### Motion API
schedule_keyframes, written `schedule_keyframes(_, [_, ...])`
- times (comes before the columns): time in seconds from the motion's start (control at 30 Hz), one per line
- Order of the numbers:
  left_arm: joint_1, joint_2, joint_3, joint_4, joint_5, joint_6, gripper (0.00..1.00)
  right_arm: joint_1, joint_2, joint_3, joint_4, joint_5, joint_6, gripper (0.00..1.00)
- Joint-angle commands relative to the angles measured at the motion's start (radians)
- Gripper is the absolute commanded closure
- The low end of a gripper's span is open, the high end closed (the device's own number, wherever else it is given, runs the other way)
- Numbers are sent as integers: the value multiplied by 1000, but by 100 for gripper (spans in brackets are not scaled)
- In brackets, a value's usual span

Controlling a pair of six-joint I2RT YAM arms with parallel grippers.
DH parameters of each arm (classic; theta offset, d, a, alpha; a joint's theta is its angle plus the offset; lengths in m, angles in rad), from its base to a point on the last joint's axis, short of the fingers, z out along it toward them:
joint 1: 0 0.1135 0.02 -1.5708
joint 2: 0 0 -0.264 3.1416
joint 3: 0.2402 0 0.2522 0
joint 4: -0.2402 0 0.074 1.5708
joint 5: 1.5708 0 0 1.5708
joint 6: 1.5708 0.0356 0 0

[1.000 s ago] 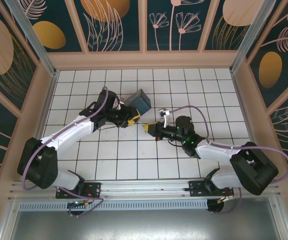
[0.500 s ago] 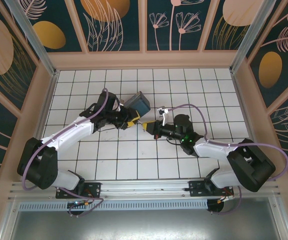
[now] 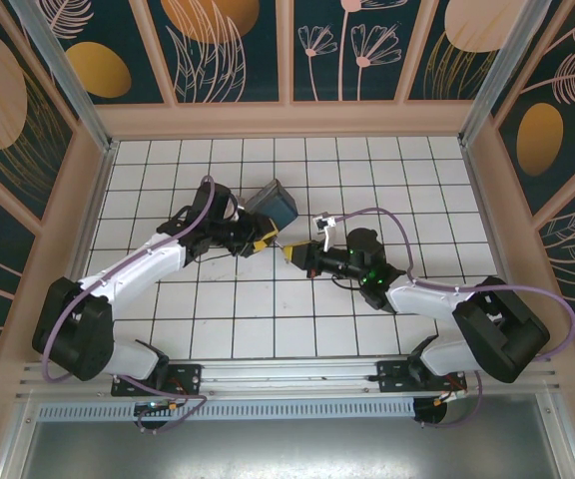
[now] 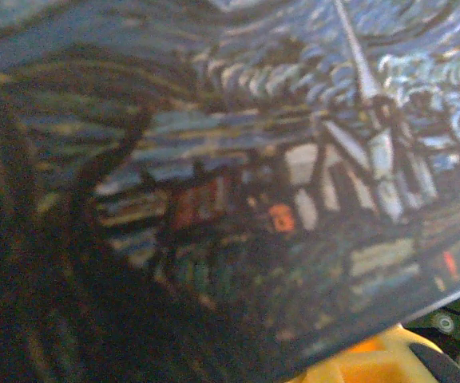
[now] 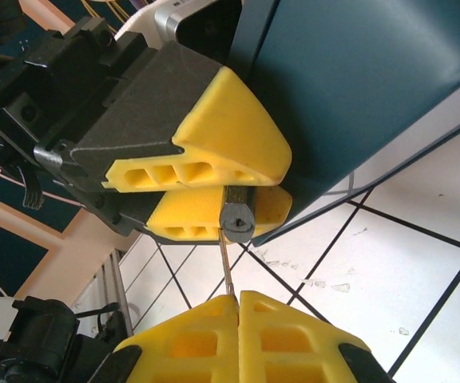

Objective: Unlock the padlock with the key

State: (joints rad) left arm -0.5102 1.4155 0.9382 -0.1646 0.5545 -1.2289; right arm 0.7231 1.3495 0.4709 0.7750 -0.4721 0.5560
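**Right wrist view.** My right pincer (image 5: 236, 313), yellow tips pressed together, pinches the key (image 5: 225, 267). The key's thin shaft runs straight up to the rounded end of the padlock (image 5: 236, 217) and meets it there; how deep it sits I cannot tell.

**Left arm.** My left pincer (image 3: 263, 242) grips the padlock's dark body between its two yellow fingers, above the tiled tabletop (image 5: 422, 263). The box (image 5: 358, 80) lies just behind those fingers. The shackle is hidden.
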Motion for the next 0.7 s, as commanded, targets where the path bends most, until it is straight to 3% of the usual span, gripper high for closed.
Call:
schedule_keyframes(0.0, [5,-43,-2,48,-14,-9,78,10,14,21,26,1,0,100])
schedule_keyframes(0.67, [6,-59,-22,56,-10,-7,78,12,54,74,16,-11,-4,100])
